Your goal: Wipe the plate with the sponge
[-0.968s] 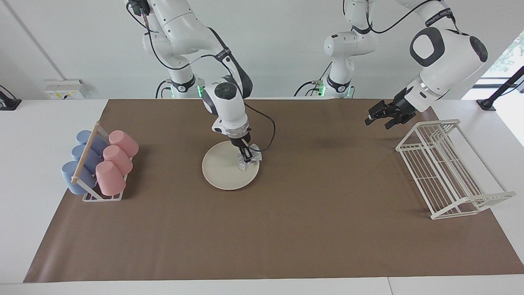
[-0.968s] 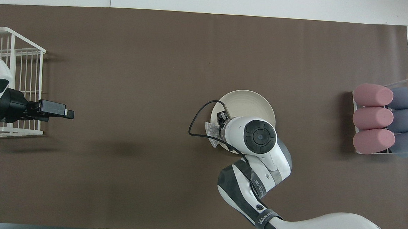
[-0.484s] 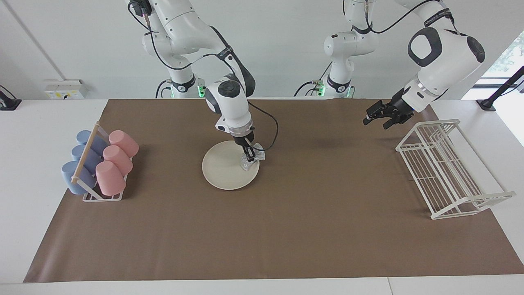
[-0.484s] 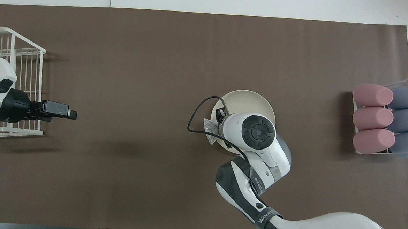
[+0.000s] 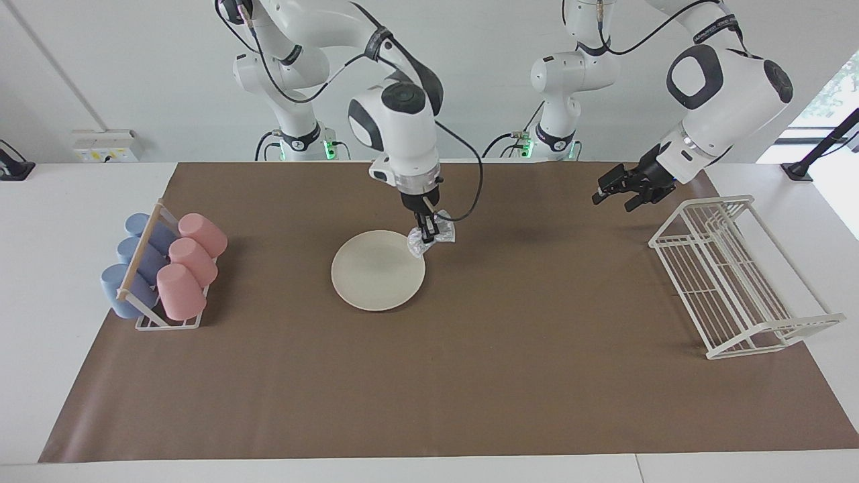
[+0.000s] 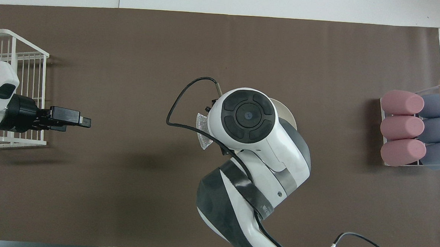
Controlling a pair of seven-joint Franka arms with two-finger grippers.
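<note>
The cream-white plate (image 5: 376, 272) lies on the brown mat near the table's middle. In the overhead view only a sliver of its rim (image 6: 289, 117) shows past the right arm. My right gripper (image 5: 427, 233) is shut on the silvery sponge (image 5: 431, 240) and holds it in the air over the plate's edge toward the left arm's end. The sponge pokes out from under the wrist in the overhead view (image 6: 202, 133). My left gripper (image 5: 612, 193) is open and empty, hovering over the mat beside the wire rack; it also shows in the overhead view (image 6: 82, 122).
A white wire dish rack (image 5: 731, 275) (image 6: 14, 90) stands at the left arm's end. A holder with pink and blue cups (image 5: 168, 268) (image 6: 415, 128) stands at the right arm's end. The right arm's black cable (image 6: 179, 102) loops over the mat.
My right gripper has lifted the sponge off the plate and moved toward the left arm's end. The left gripper has drifted slightly toward the table's middle.
</note>
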